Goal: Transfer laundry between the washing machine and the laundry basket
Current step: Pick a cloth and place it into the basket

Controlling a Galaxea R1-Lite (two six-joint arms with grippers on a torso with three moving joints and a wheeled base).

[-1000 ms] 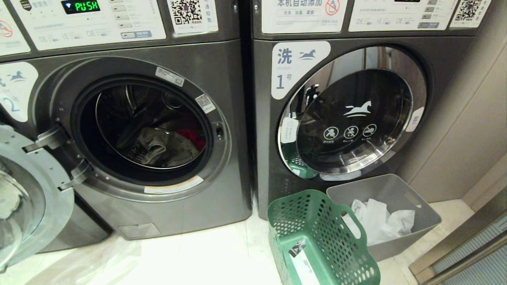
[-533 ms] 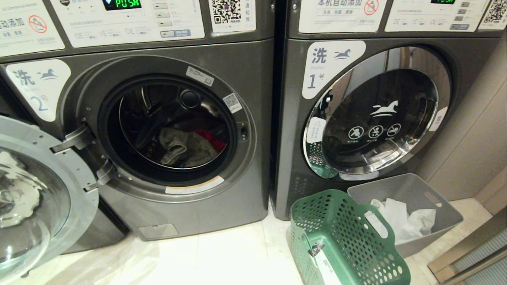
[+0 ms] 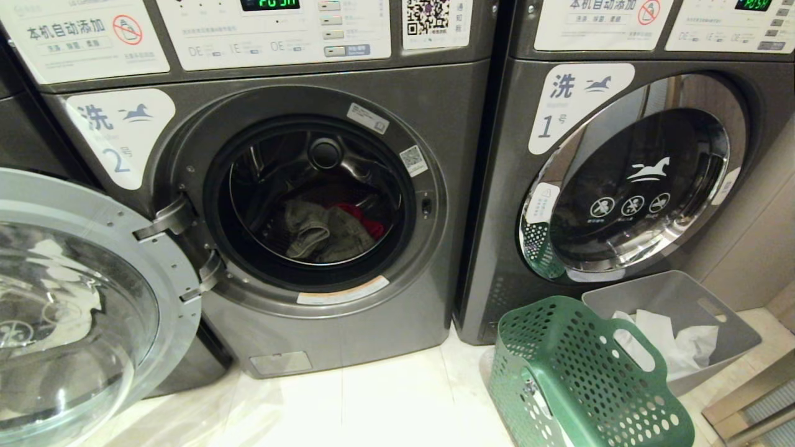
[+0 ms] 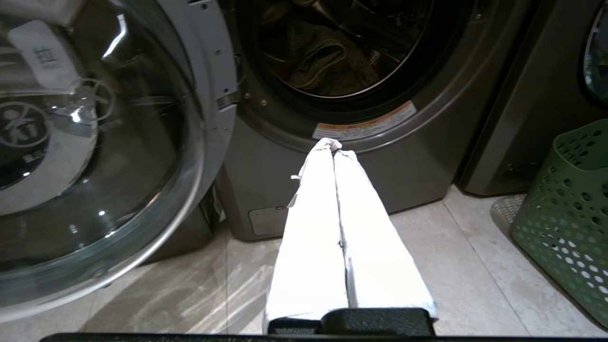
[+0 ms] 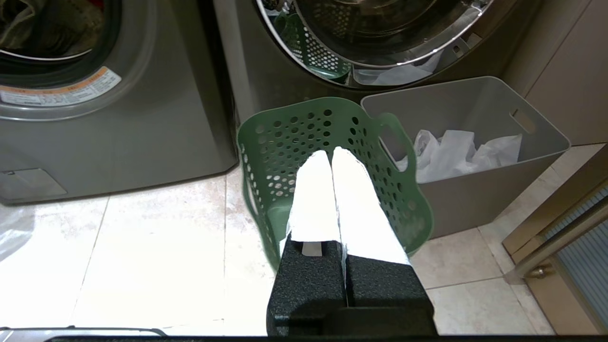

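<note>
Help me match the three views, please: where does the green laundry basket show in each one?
Head view: laundry basket at lower right, on the floor before machine 1.
Left wrist view: only its pierced wall, at the right edge.
Right wrist view: centre, behind the shut right gripper.
Shared landmark: the orange-and-white sticker under the open washing machine doorway.

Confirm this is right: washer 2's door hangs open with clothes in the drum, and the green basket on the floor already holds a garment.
Not quite. The green basket holds nothing, as the right wrist view shows. Washer 2 does stand open, door swung aside, with clothes in the drum.
</note>
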